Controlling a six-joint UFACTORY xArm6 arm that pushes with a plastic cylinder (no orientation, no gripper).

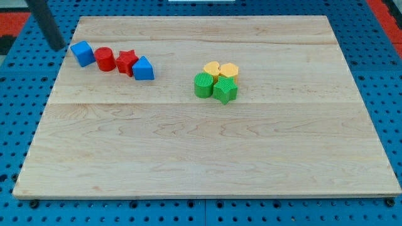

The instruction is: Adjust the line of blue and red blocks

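A line of blocks lies at the board's upper left, running from the view's left to right: a blue cube (pixel 82 53), a red cylinder (pixel 105 59), a red star (pixel 127 62) and a blue wedge-like block (pixel 143 68). They touch or nearly touch one another, and the line slopes slightly down to the right. My dark rod comes in from the top left corner, and my tip (pixel 58 46) rests just off the board's left edge, a short way left of the blue cube and not touching it.
A cluster sits right of centre: two yellow blocks (pixel 211 68) (pixel 228 69), a green cylinder (pixel 203 85) and a green star (pixel 225 90). The wooden board (pixel 207 150) lies on a blue perforated table (pixel 12 113).
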